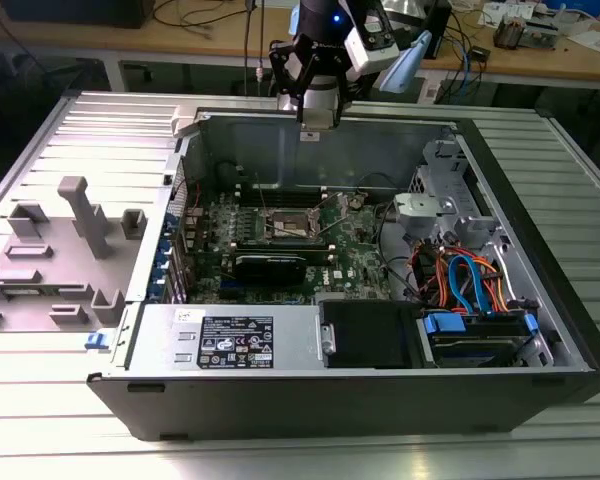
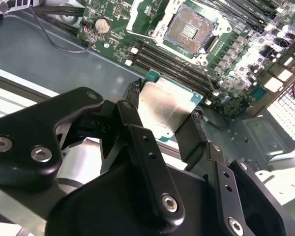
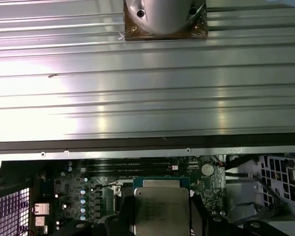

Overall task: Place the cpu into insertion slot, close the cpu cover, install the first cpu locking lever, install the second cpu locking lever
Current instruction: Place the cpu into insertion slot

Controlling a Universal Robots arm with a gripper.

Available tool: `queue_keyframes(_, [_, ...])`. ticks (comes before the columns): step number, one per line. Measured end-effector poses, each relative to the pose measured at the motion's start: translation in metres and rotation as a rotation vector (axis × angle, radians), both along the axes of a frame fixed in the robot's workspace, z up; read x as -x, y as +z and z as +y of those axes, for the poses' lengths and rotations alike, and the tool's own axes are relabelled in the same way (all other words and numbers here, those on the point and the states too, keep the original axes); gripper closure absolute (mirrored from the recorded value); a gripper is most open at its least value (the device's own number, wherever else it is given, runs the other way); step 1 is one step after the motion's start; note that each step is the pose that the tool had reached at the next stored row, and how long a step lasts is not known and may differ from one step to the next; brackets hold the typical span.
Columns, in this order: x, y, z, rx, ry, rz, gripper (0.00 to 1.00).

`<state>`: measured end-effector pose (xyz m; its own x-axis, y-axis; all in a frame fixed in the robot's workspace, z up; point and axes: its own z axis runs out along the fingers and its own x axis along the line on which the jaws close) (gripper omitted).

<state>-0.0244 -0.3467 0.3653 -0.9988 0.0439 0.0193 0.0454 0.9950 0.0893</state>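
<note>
Silver-grey metal sits between my fingers: my pincer is clamped on the cpu, gripping it by two opposite edges with its dull flat top facing the second wrist view and a thin green rim showing at the chip's corners. In the first wrist view the same chip hangs flat between the black links, over the green board. In the exterior view my pincer hangs above the far wall of the open computer case, which lies on its side on the ribbed metal counter, filling most of the counter's middle and the exterior view's right. The chip is up in the air, well apart from anything on the board. The insertion slot lies down inside the case on that board, its dark centre and field of contacts bare inside a shiny metal rim; in the exterior view it sits near the middle of the board. Long black memory slots run between the slot and the chip as the second wrist view shows them, and a round coin battery lies on the board beside them. A black card stands on the board nearer the case's front edge.
</note>
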Motion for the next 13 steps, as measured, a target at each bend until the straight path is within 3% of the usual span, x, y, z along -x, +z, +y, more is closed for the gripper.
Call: queue_keyframes(13, [0.0074,-0.0011,-0.0002,0.0001,-0.071,0.0001,0.46])
